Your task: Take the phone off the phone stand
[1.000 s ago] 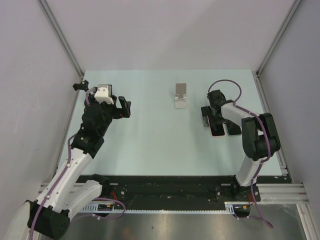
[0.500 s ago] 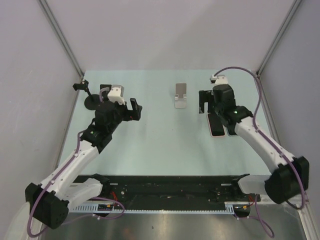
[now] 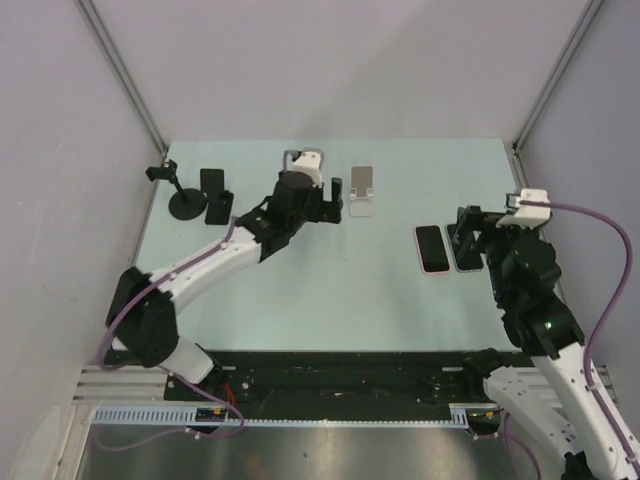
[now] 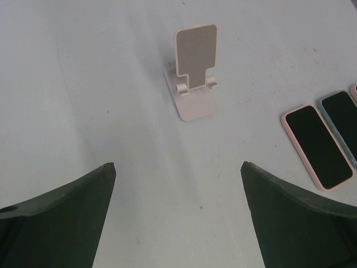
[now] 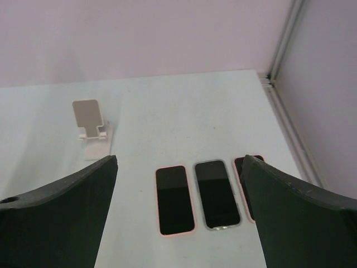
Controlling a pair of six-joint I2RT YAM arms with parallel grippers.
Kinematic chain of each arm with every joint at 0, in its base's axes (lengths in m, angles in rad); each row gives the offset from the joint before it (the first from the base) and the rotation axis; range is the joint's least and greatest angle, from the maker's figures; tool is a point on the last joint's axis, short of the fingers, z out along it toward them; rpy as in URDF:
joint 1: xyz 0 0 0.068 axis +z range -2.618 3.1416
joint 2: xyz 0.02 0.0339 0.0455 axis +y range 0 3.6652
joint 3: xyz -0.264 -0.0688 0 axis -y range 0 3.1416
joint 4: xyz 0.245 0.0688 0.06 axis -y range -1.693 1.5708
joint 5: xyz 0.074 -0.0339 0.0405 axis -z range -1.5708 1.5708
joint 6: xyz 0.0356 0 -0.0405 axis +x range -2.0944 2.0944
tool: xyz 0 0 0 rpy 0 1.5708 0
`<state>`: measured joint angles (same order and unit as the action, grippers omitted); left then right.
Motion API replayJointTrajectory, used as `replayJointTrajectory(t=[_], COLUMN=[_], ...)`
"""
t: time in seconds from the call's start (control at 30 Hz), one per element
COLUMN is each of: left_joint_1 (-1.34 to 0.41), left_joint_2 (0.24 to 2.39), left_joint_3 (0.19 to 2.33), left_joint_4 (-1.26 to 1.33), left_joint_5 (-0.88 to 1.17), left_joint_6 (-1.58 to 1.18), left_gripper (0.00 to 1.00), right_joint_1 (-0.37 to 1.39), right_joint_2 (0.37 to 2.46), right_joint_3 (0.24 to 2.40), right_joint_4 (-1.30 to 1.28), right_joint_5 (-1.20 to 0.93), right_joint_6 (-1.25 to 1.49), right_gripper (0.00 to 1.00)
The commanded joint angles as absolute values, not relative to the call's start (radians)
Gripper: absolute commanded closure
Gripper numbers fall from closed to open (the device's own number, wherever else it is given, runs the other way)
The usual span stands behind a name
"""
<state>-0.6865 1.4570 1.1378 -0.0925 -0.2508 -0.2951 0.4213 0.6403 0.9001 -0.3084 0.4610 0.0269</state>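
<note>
Gaping empty, left claw (image 3: 320,207) and right claw (image 3: 481,236) — pink-cased phone (image 3: 431,249) flat near the counter's (image 3: 300,285) right edge, white plastic phone stand (image 3: 361,190) apart.

- Your pale green table (image 3: 300,290) carries everything here.
- Far centre: a white phone stand (image 3: 361,190), upright.
- Right: a pink-cased phone (image 3: 432,249) and a grey-cased phone (image 5: 217,192), flat, side by side.
- Far left: a black round-base stand (image 3: 185,205).

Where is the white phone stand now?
Top view: the white phone stand stands at the far centre, between the left end effector and the pink-cased phone lying flat.
</note>
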Motion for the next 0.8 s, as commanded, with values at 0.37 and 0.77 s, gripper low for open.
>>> replayJointTrajectory(t=[0.37,0.77], left_joint_1=[-0.729,-0.729], left_joint_2=[2.119,2.411], left_joint_3=[1.776,2.052], left_joint_4=[-0.075,-0.074], left_joint_5=[-0.451,-0.551], left_joint_6=[-0.314,-0.299], left_gripper=[0.0,0.0], right_joint_1=[0.414,0.413], right_joint_2=[0.259,0.193], right_joint_3=[0.548,0.474], right_joint_4=[-0.078,-0.009], right_joint_5=[0.638,0.574], right_joint_6=[-0.097,-0.114], right_gripper=[0.0,0.01])
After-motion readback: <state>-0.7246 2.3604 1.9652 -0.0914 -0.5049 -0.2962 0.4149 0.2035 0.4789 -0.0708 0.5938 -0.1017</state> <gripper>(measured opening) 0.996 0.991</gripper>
